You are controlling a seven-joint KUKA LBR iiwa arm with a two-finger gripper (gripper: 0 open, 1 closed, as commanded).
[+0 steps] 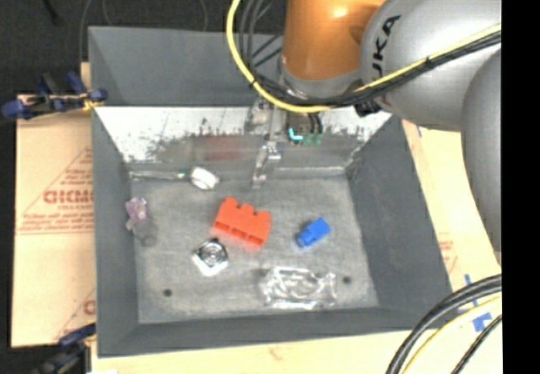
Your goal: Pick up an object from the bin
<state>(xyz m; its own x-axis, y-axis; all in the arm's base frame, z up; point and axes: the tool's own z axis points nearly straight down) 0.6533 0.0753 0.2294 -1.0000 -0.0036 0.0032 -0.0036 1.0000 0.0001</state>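
Since the gripper [264, 163] hangs near the back wall of the bin [114, 279] with nothing visible in it, the thing lying closest to it is the orange brick [241, 224], just in front of it on the middle of the floor. Whether the gripper is spread or pressed together I cannot tell from this angle.

The orange brick looks like a moulded plastic toy block, so it is probably light, stiff and hard, with smooth faces that may slip a little under metal. It should not crush or bend. The best hold is likely across its two long flat sides, pinching the narrow width, since the studded top gives an uneven surface. It lies turned at an angle to the bin walls, so the wrist would need to turn to match.

As for its looks, it is bright orange-red, oblong, with raised bumps along its upper edge, and it lies flat.

A small white piece [202, 178] lies to the left of the gripper, near the back. A blue block [312, 232] sits beside the brick but apart from it, a silvery round piece [211, 257] lies close to the brick's front corner, and a crumpled clear wrapper [295, 286] lies nearer the front wall.
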